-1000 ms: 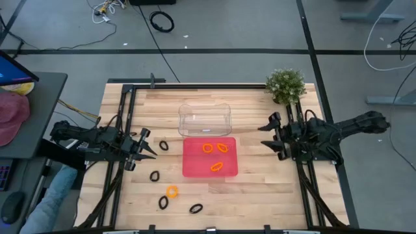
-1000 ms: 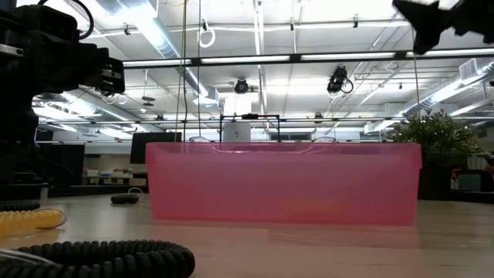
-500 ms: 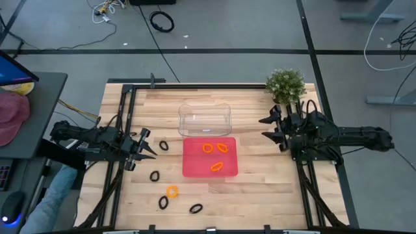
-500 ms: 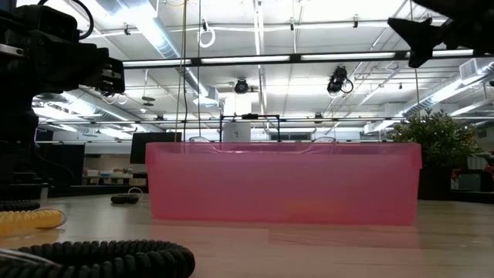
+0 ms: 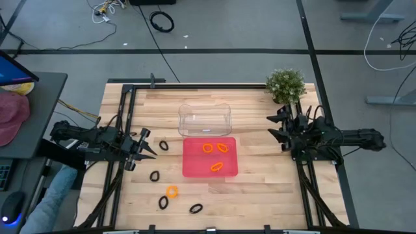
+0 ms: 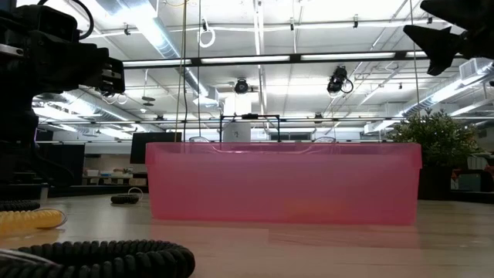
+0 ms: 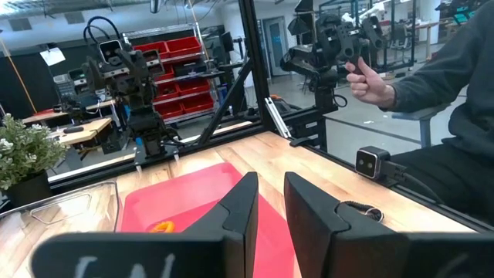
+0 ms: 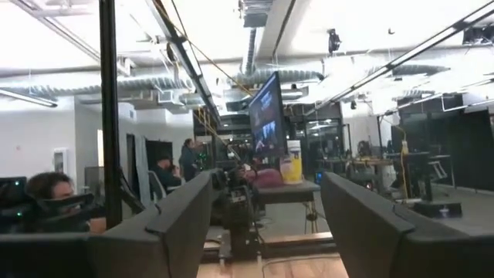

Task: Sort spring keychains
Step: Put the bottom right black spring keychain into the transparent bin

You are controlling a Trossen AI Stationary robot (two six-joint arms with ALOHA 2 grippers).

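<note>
Both grippers empty, sorting half done.

Left gripper (image 5: 147, 147) hovers at the table's left edge, fingers nearly closed on nothing, beside the unsorted spring keychains: four black (image 5: 163, 145) and one orange (image 5: 171, 192) lie on the wood. Three orange ones (image 5: 215, 166) sit in the red tray (image 5: 195, 166), apparently its colour bin. Right gripper (image 5: 275, 127) waits wide open, raised near the plant (image 5: 285, 84); the clear container (image 5: 205, 117) holds nothing visible.
</note>
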